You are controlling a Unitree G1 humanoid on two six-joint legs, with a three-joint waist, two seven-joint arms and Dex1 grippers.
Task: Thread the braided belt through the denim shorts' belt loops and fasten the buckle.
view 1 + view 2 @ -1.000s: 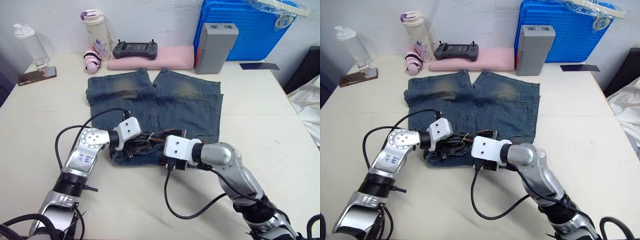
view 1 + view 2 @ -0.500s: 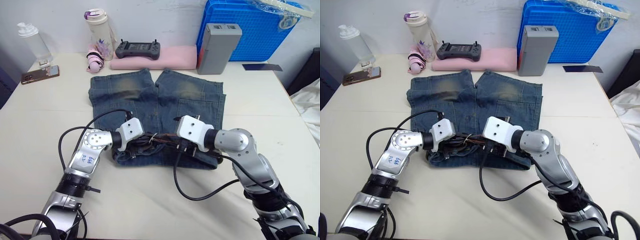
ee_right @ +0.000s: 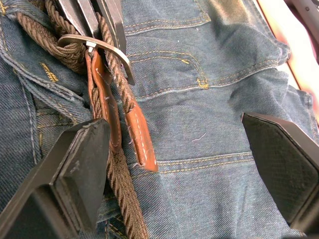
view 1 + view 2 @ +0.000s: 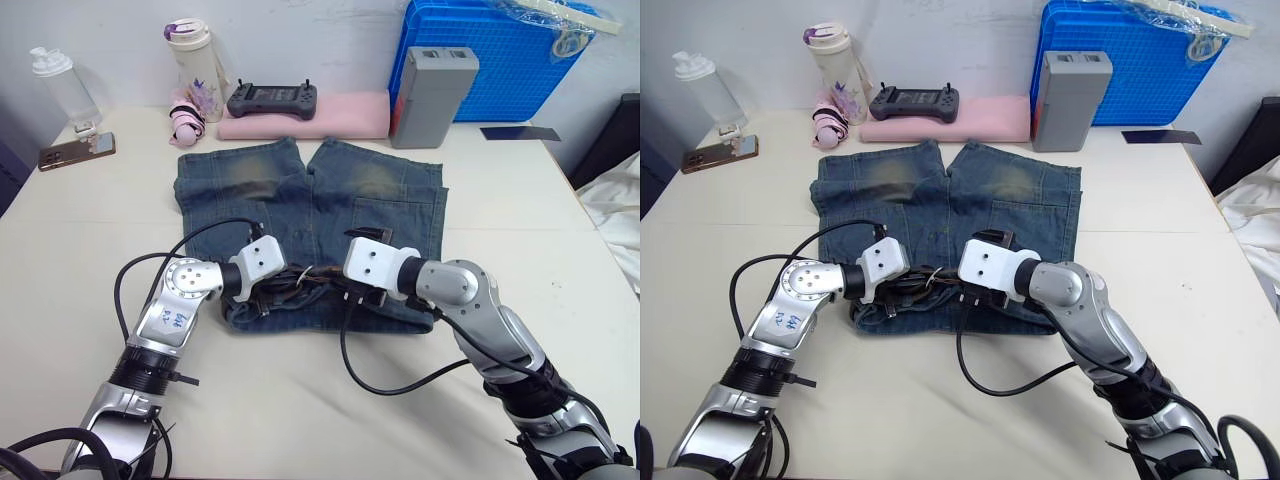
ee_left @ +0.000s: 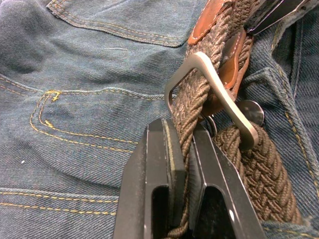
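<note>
Braided belt (image 5: 199, 94): coarse brown weave through rectangular silver buckle (image 5: 219, 89).

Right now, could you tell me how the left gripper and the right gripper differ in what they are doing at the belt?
The left gripper is shut on the braided belt just beside the buckle; the right gripper is open, its fingers spread wide and holding nothing. The left one pinches the woven strap; the right one hangs near the tan tip. Both sit over the waistband of the denim shorts.
</note>
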